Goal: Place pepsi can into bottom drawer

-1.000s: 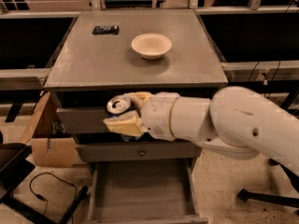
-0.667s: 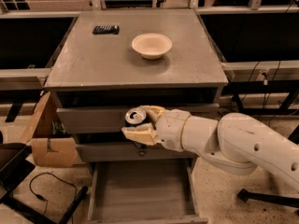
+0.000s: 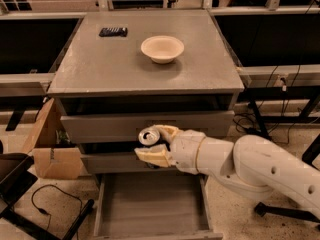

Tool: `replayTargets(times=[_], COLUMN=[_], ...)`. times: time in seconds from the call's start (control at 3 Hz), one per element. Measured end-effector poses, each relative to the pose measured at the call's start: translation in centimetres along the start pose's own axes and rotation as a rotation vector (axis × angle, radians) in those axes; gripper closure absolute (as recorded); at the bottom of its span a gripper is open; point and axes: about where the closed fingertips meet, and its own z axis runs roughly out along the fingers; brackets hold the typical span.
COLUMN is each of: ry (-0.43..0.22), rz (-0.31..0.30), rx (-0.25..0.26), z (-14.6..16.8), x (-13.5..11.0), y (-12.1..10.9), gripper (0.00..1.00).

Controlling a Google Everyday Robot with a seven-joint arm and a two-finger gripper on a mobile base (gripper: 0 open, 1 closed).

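Observation:
My gripper (image 3: 156, 144) is shut on the pepsi can (image 3: 148, 136), whose silver top faces the camera; the fingers hide most of its dark body. The can hangs in front of the lower part of the upper drawer's face, above the back part of the bottom drawer (image 3: 150, 204), which is pulled out and open, showing a plank-like floor with nothing in it. My white arm (image 3: 250, 166) reaches in from the lower right.
On the grey cabinet top (image 3: 100, 64) stand a cream bowl (image 3: 162, 48) and a flat black item (image 3: 113, 31). A cardboard box (image 3: 52, 151) sits left of the cabinet. A dark chair and cable (image 3: 30, 199) lie at the lower left. Dark desks flank both sides.
The gripper with the can has moved down and to the right, to in front of the lower part of the upper drawer, closer to the open bottom drawer.

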Motion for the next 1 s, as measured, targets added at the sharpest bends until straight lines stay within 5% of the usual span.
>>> replayTargets(times=[1.0], ry=[0.016], rz=[-0.089], rx=[-0.063], z=[0.1], x=[14.4], y=[2.1], gripper=[1.00])
